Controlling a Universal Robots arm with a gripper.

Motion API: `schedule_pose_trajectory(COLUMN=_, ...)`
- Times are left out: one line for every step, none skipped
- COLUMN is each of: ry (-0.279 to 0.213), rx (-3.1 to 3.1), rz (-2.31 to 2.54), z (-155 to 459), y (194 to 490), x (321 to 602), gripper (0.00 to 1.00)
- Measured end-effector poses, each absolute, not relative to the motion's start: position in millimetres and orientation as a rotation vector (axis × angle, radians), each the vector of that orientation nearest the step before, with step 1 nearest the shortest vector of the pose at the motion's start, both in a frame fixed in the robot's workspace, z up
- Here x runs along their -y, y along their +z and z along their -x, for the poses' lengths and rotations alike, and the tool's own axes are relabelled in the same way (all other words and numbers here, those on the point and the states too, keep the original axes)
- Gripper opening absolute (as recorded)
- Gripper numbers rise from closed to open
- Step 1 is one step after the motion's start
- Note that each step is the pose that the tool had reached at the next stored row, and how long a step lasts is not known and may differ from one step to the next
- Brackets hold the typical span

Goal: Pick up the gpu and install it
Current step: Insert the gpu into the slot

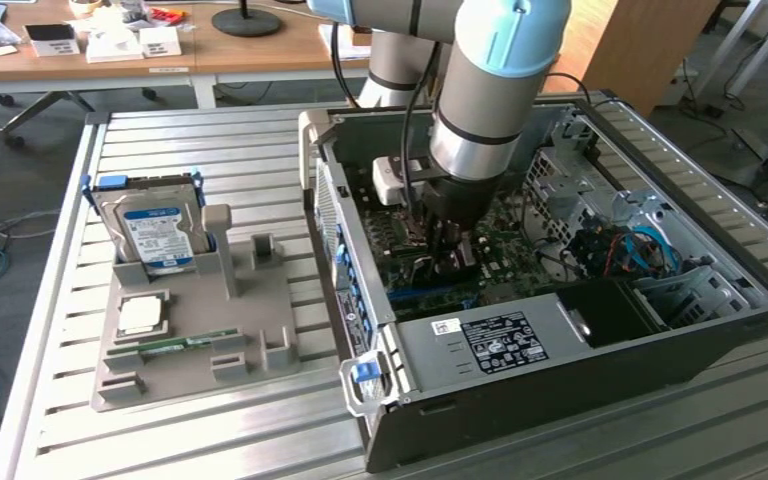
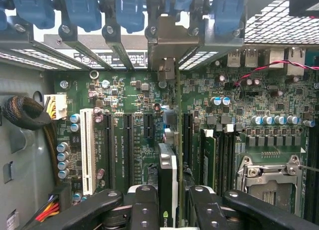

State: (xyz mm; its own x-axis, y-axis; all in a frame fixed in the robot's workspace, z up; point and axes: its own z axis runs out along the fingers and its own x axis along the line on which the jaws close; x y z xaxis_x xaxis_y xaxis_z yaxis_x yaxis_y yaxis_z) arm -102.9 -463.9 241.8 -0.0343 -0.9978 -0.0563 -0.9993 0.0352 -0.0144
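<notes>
Green card held edge-on over the motherboard slots

Black gripper [image 2: 167,202] closed on the gpu [image 2: 168,175], fingers [image 2: 143,210] pressing either side of the card, which stands on edge between them. Card runs from the fingers toward the silvery bracket [image 2: 172,45] at the case's rear slot openings, under the blue latches [image 2: 127,10]. It sits over the motherboard [image 2: 129,105] in line with the black expansion slots, some way from the white slot [image 2: 87,150]; whether it is seated, cannot tell. Exterior view: arm [image 1: 491,90] reaches down into the open computer case [image 1: 704,330], gripper [image 1: 448,262] low among the board parts. Hard drive [image 1: 155,232] and memory stick [image 1: 177,345] rest in the grey holder [image 1: 211,370] on the slatted table [image 1: 224,150], well apart from the case
</notes>
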Motion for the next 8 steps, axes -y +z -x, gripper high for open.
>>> schedule_pose_trajectory(ry=0.044, rx=-2.223, rz=2.147, z=102.9, y=241.8, x=463.9, gripper=0.28)
schedule_pose_trajectory(ry=0.045, rx=-2.223, rz=2.147, z=102.9, y=241.8, x=463.8, gripper=0.28)
schedule_pose_trajectory(ry=0.045, rx=-2.223, rz=2.147, z=102.9, y=241.8, x=463.9, gripper=0.28)
schedule_pose_trajectory(ry=0.045, rx=-2.223, rz=2.147, z=102.9, y=241.8, x=463.9, gripper=0.28)
schedule_pose_trajectory(ry=0.045, rx=-2.223, rz=2.147, z=102.9, y=241.8, x=463.9, gripper=0.28)
schedule_pose_trajectory(ry=0.046, rx=-2.223, rz=2.147, z=103.1, y=241.7, x=463.8, gripper=0.28)
schedule_pose_trajectory(ry=0.045, rx=-2.223, rz=2.147, z=103.0, y=241.6, x=463.8, gripper=0.29)
schedule_pose_trajectory(ry=0.045, rx=-2.223, rz=2.147, z=103.0, y=241.6, x=463.8, gripper=0.35)
